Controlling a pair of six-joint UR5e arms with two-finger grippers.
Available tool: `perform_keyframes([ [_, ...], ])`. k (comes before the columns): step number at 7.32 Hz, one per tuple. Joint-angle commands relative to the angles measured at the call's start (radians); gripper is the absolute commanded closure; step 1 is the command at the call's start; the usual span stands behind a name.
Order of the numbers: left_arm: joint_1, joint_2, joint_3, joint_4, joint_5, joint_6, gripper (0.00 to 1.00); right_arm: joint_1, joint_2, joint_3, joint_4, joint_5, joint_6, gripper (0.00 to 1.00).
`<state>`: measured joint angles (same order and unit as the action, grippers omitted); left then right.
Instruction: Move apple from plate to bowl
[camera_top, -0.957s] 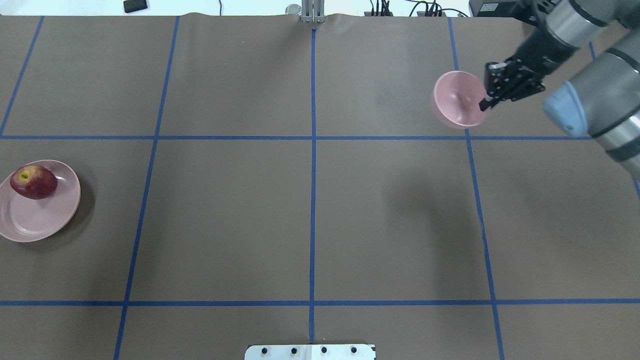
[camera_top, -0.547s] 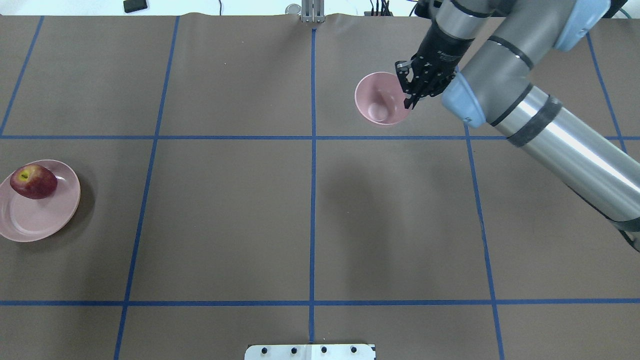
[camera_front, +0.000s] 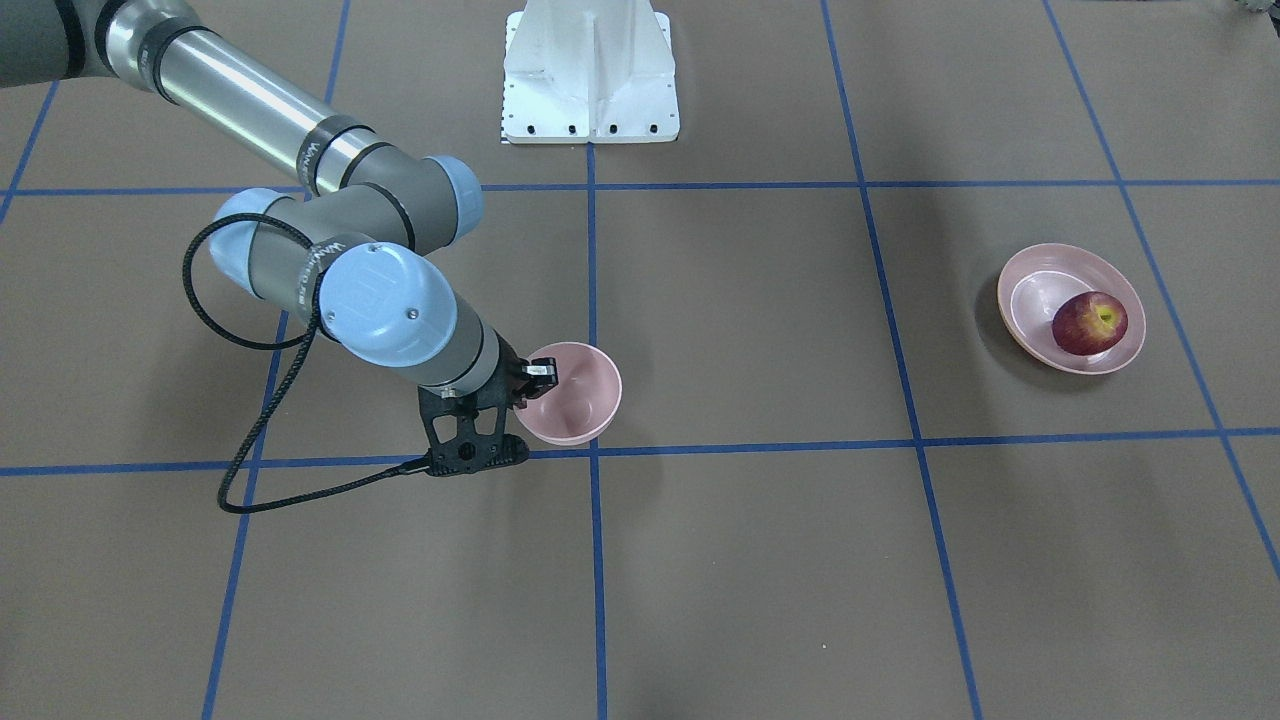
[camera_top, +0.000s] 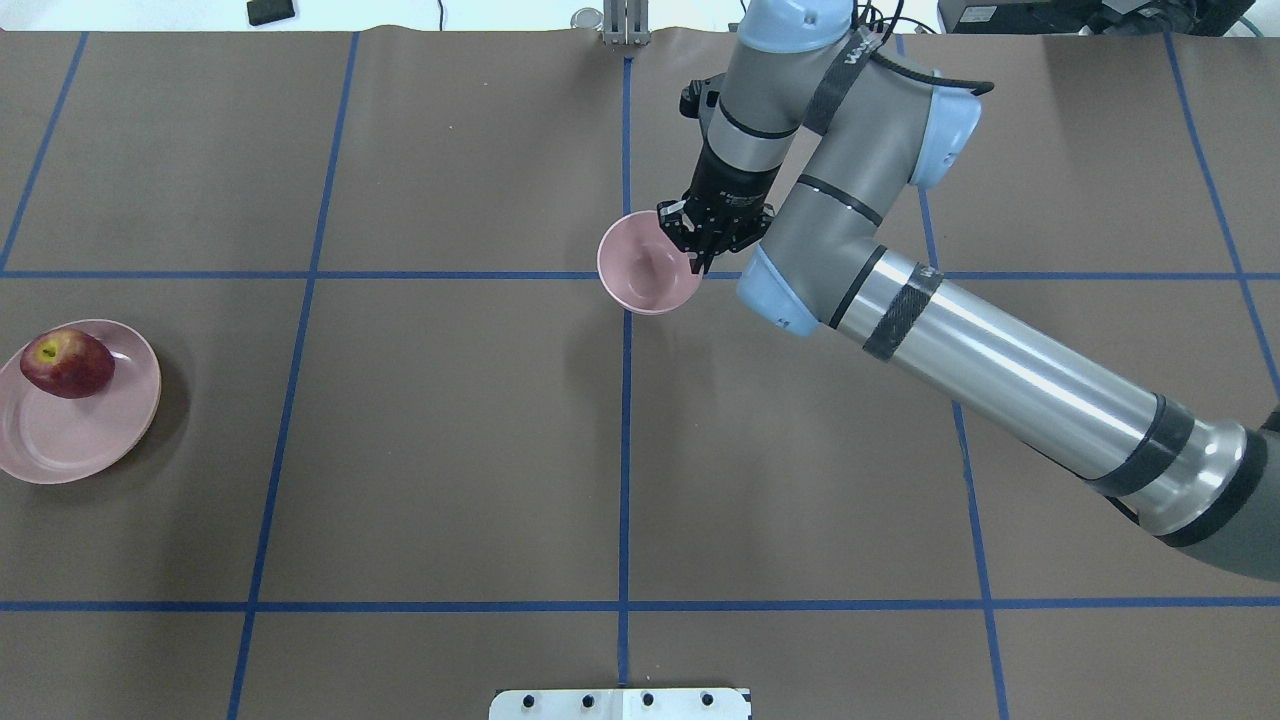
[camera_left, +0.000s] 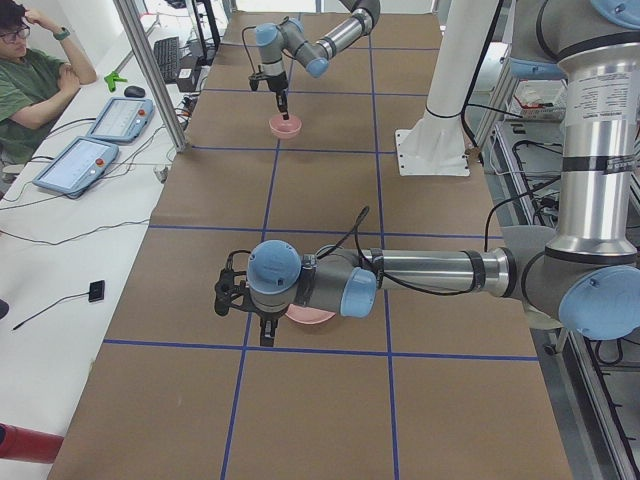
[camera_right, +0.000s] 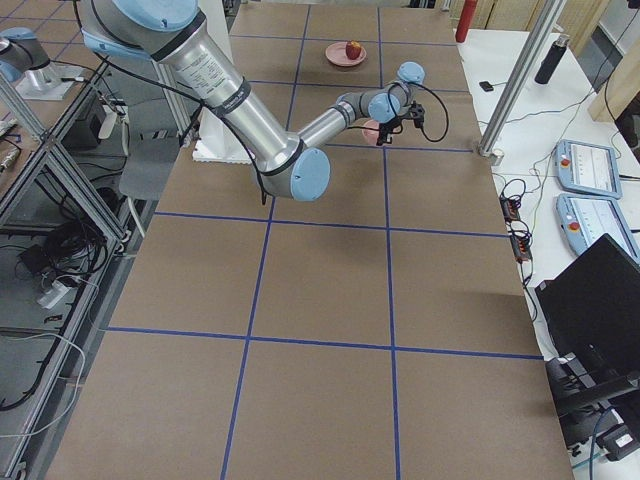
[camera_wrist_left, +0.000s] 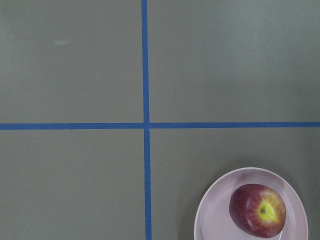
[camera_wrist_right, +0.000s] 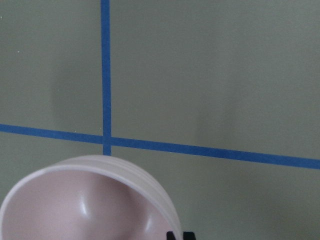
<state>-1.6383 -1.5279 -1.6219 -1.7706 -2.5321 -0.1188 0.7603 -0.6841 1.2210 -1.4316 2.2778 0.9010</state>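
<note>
Well, on the bench (camera_top: 450, 450) the plate (camera_top: 60, 450) sits at my far left, well apart from the bowl (camera_top: 640, 280) near the middle. The apple (camera_top: 67, 363) rests on the plate. My right pincer (camera_top: 700, 258) is clamped on the bowl's rim, and I reckon that one-sided pinch could slip or tip it. Whether my left pincer (camera_left: 262, 330) is open I cannot tell.
</note>
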Motion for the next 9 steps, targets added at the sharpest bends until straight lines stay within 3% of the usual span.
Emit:
perform_keyframes([
  [1, 0.003, -0.012, 0.002, -0.001, 0.0, -0.018, 0.02, -0.053, 0.021, -0.034, 0.016, -0.058, 0.004, 1.0],
  [3, 0.003, -0.023, 0.002, 0.003, 0.0, -0.019, 0.02, -0.065, 0.02, -0.038, 0.016, -0.063, 0.004, 0.95],
  [4, 0.003, -0.037, 0.008, 0.008, 0.0, -0.021, 0.02, -0.068, 0.018, -0.035, 0.019, -0.067, 0.004, 0.23],
  [5, 0.005, -0.041, 0.013, 0.008, 0.0, -0.021, 0.02, -0.067, 0.018, -0.034, 0.019, -0.07, 0.012, 0.0],
  [7, 0.094, -0.067, 0.005, -0.053, 0.004, -0.304, 0.02, 0.003, 0.017, -0.012, 0.01, -0.052, 0.013, 0.0],
  [9, 0.22, -0.066, 0.001, -0.23, 0.057, -0.529, 0.02, 0.094, -0.023, 0.029, 0.0, 0.027, 0.006, 0.0],
])
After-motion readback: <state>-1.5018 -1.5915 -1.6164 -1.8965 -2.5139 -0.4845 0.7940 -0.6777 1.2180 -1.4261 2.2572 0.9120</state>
